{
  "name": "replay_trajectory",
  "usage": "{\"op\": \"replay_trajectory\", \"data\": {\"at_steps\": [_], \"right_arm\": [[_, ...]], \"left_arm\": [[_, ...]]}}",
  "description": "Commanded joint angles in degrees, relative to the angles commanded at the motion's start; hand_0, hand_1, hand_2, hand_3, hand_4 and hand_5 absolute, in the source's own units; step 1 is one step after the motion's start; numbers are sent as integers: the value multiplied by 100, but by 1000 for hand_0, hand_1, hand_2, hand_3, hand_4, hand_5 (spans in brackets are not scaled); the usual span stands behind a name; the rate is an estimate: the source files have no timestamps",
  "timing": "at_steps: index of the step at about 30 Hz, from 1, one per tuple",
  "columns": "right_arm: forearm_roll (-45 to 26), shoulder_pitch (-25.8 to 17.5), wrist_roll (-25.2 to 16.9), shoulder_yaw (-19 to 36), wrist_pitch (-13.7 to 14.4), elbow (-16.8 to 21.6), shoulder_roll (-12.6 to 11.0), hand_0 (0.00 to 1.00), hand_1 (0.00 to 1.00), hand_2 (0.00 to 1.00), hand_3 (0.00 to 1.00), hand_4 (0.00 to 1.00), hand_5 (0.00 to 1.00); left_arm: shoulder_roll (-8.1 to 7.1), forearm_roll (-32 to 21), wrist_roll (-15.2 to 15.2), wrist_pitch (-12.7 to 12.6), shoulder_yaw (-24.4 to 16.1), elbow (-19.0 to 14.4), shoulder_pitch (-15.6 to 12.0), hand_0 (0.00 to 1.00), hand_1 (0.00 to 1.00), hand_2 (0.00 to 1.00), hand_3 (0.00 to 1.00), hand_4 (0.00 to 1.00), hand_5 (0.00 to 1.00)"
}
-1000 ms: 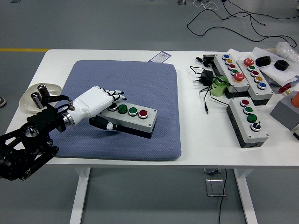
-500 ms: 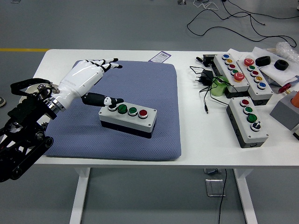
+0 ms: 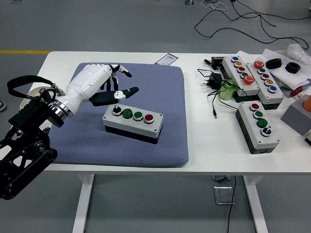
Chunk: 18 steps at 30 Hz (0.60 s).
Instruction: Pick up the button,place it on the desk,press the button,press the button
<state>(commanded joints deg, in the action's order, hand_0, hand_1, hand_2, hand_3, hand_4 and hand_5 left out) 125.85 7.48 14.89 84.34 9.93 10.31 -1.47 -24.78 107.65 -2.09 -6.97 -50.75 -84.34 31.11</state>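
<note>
A grey button box (image 3: 133, 123) with a black base lies on the blue-grey pad (image 3: 160, 92). Its top carries a black-and-white knob at the left, two green buttons and one red button. My left hand (image 3: 109, 83), white with black finger joints, hovers just above and behind the box's left end. Its fingers are curled and hold nothing, and the thumb (image 3: 121, 94) points right over the pad, a little apart from the box. My right arm does not show.
Three more button boxes (image 3: 256, 125) lie at the right with black cables (image 3: 214, 92), a green item (image 3: 226, 90) and black rings (image 3: 273, 63). A dish sits at the left edge. A label card (image 3: 166, 58) lies behind the pad.
My left hand let go of the box's left end, rose up and back, with its thumb now lifted off the knob. The box stayed put.
</note>
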Motion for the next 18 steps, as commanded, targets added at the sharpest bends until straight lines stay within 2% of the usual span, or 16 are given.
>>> {"op": "replay_trajectory", "data": {"at_steps": [3, 6, 10, 18], "right_arm": [[-5, -5, 3, -11, -2, 0, -1, 673, 649, 695, 640, 322, 187], [-15, -11, 1, -22, -2, 0, -4, 672, 649, 695, 639, 322, 186], [-36, -13, 0, -40, -2, 0, -5, 672, 649, 695, 639, 322, 186], [-33, 2, -6, -36, 3, 0, -4, 673, 649, 695, 639, 322, 186]], "left_arm": [[15, -72, -152, 309, 149, -18, 29, 2, 2, 4, 596, 717, 998], [16, -160, -252, 451, 296, -19, 47, 2, 2, 2, 600, 709, 998], [18, -201, -364, 540, 462, -4, 94, 2, 2, 2, 600, 709, 998], [66, -164, -469, 520, 634, 160, 170, 2, 2, 2, 610, 703, 998]]}}
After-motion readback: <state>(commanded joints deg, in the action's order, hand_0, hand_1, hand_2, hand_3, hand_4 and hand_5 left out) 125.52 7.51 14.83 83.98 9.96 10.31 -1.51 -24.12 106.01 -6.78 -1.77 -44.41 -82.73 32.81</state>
